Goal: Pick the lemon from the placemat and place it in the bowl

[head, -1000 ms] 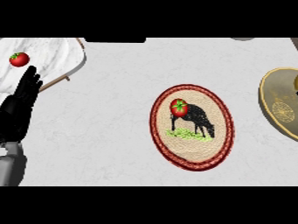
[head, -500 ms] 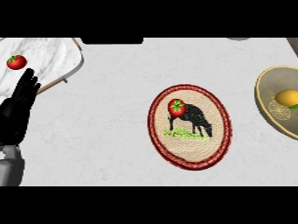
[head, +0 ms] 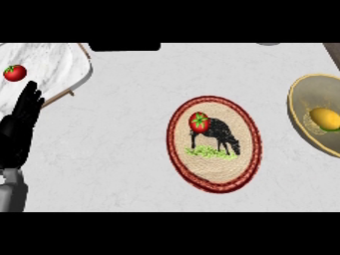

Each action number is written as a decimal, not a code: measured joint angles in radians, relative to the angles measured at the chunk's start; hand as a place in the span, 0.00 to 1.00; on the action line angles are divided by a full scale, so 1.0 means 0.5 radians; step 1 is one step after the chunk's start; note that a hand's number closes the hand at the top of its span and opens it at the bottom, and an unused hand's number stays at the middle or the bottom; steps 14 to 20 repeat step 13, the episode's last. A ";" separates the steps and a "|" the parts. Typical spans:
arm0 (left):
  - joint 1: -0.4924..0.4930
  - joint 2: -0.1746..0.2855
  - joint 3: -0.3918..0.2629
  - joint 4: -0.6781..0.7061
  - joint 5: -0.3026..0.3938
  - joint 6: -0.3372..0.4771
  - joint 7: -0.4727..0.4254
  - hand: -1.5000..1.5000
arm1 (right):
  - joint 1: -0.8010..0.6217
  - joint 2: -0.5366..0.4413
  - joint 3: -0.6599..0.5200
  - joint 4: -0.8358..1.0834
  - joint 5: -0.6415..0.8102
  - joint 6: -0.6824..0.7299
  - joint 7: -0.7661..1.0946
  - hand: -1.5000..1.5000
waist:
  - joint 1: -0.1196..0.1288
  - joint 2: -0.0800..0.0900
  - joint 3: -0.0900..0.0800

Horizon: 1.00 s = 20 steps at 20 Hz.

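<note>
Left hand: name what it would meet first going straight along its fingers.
Probably the white marbled plate; fingertips of the left hand overlap its rim in this view. The small red tomato lies just left of that line. Depth is unclear.

No word, number, brand or sign can be read anywhere. The placemat (head: pixel 214 144), lying near the middle of the counter (head: pixel 121 149), bears only a picture and no letters: what seems to be a black grazing animal above a green strip, inside a red woven border. It is too small to tell more.
</note>
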 measured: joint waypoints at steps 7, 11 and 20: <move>-0.041 0.019 0.030 0.006 0.011 -0.017 0.018 0.50 | 0.397 -0.186 -0.229 0.074 -0.324 0.463 -0.149 0.00 | 0.006 0.004 0.000; -0.027 -0.004 0.012 -0.008 -0.009 -0.008 0.015 0.50 | 0.570 -0.272 -0.323 0.132 -0.497 0.731 -0.215 0.00 | 0.012 0.004 0.000; -0.001 -0.010 0.006 -0.023 -0.008 -0.021 0.007 0.50 | 0.632 -0.334 -0.355 0.200 -0.561 0.833 -0.271 0.00 | 0.018 0.005 0.001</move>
